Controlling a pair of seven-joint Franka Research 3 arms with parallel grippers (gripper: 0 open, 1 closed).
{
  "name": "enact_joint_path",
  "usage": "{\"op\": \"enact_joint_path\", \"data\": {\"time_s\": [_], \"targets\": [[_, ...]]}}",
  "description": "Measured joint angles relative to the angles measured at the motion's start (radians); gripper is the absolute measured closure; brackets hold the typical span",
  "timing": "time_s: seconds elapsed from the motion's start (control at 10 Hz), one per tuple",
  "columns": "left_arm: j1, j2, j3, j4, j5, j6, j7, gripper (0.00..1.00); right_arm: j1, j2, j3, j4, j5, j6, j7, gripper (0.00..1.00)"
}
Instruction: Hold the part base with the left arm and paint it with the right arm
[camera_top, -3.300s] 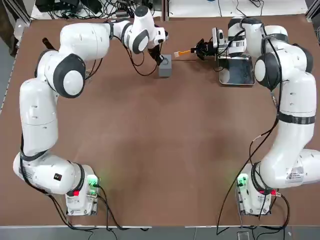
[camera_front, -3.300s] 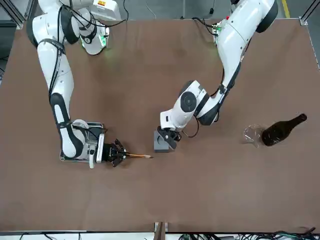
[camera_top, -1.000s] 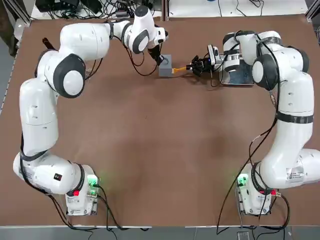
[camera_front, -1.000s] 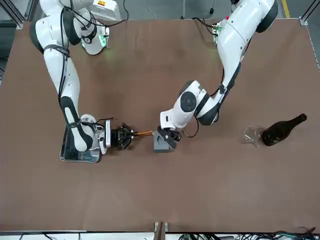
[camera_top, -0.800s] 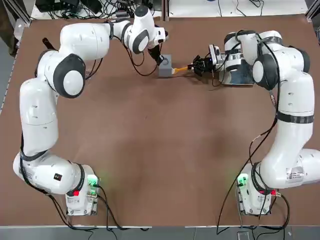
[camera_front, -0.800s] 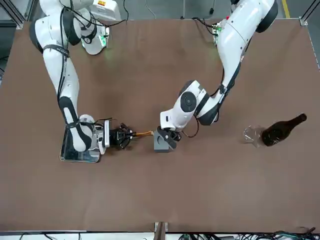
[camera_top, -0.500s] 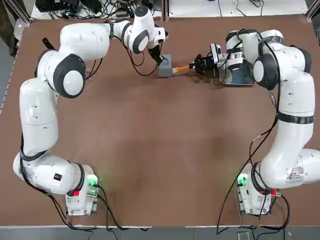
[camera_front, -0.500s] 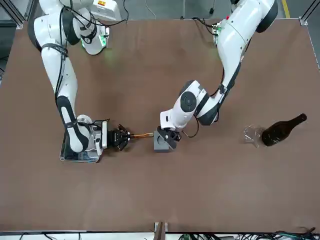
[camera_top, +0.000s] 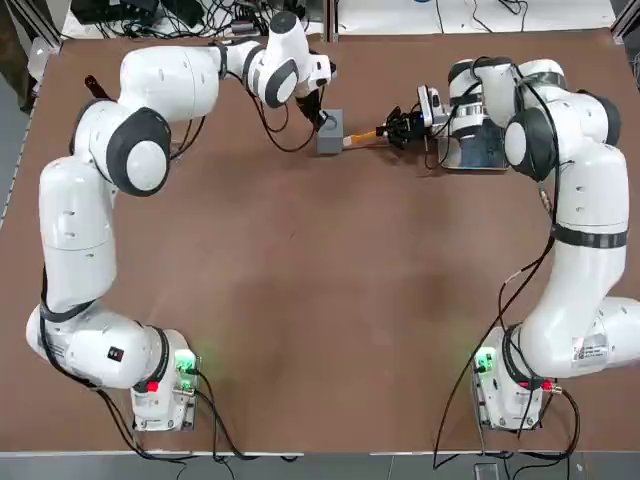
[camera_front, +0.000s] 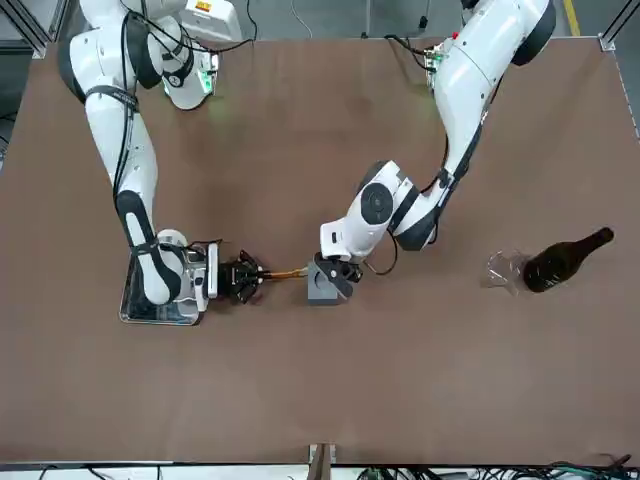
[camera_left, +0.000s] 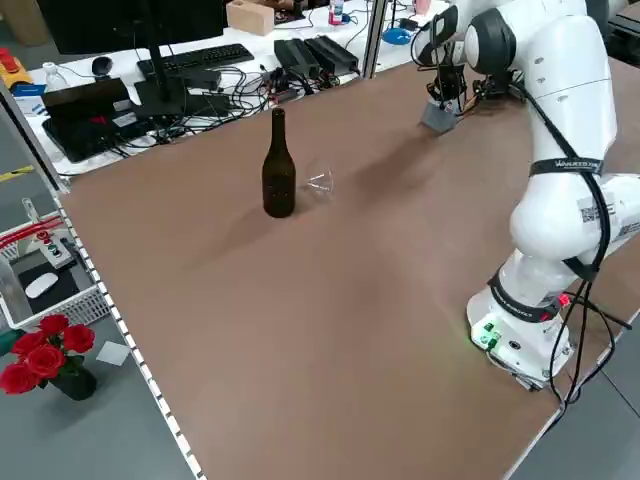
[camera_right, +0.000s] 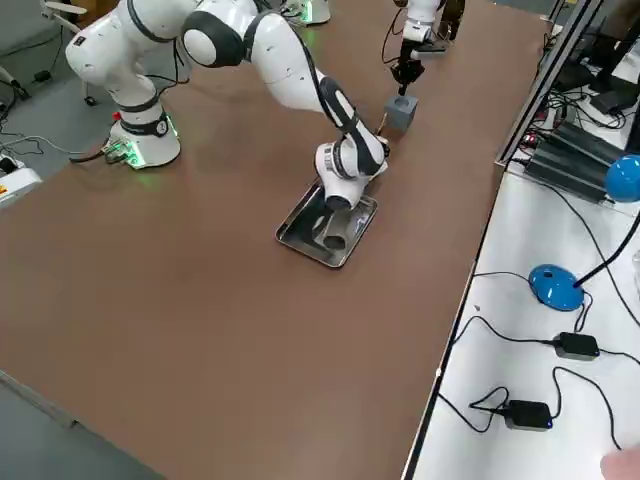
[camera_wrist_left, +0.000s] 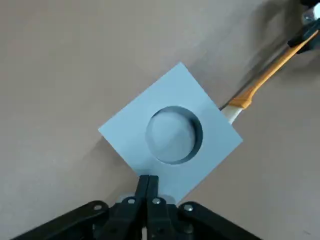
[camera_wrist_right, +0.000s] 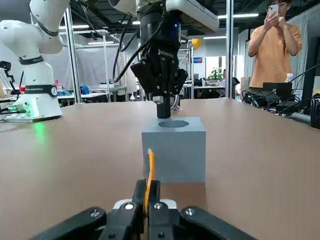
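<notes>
Pressing down on the part base (camera_top: 330, 131), your left gripper (camera_front: 345, 272) has its fingers drawn fully together, their tips planted on the top edge of the grey cube just beside its round recess (camera_wrist_left: 174, 134), at the far middle of the brown table (camera_top: 320, 300). You see from the left wrist view that the two fingers (camera_wrist_left: 147, 185) meet in a single closed line at the block's corner rather than straddling it. Your right gripper (camera_top: 403, 128) lies low and level to the table, its fingers clamped tight on the orange handle of a small brush (camera_top: 362, 135). You can follow the handle across the short gap to the cube, where the pale bristle end (camera_wrist_left: 231, 114) touches the side face that looks toward the right arm. In the right wrist view the brush (camera_wrist_right: 150, 172) runs straight ahead to the front face of the block (camera_wrist_right: 174, 149), with the left gripper (camera_wrist_right: 164, 107) standing upright on top of it. Behind your right wrist sits a flat metal tray (camera_right: 325, 228). Well apart on the left arm's side of the table stand a dark bottle (camera_left: 278, 165) and, just beside it, a clear glass (camera_left: 320, 184) lying tipped over. A person in an orange shirt (camera_wrist_right: 272, 47) stands beyond the table, holding up a phone.
</notes>
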Motion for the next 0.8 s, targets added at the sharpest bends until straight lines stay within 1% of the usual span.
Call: {"op": "enact_joint_path", "data": {"time_s": [0.3,0.6,0.8], "targets": [[0.0,0.0,0.0,0.0,0.0,0.0,0.0,0.97,0.001,-0.004,0.002,0.036,0.0,0.02,0.057,0.96],[0.0,0.0,0.0,0.0,0.0,0.0,0.0,0.97,0.001,-0.006,0.005,0.068,0.001,0.091,0.1,0.96],[0.0,0.0,0.0,0.0,0.0,0.0,0.0,0.97,0.002,-0.006,0.008,0.094,0.001,0.104,0.149,0.96]]}}
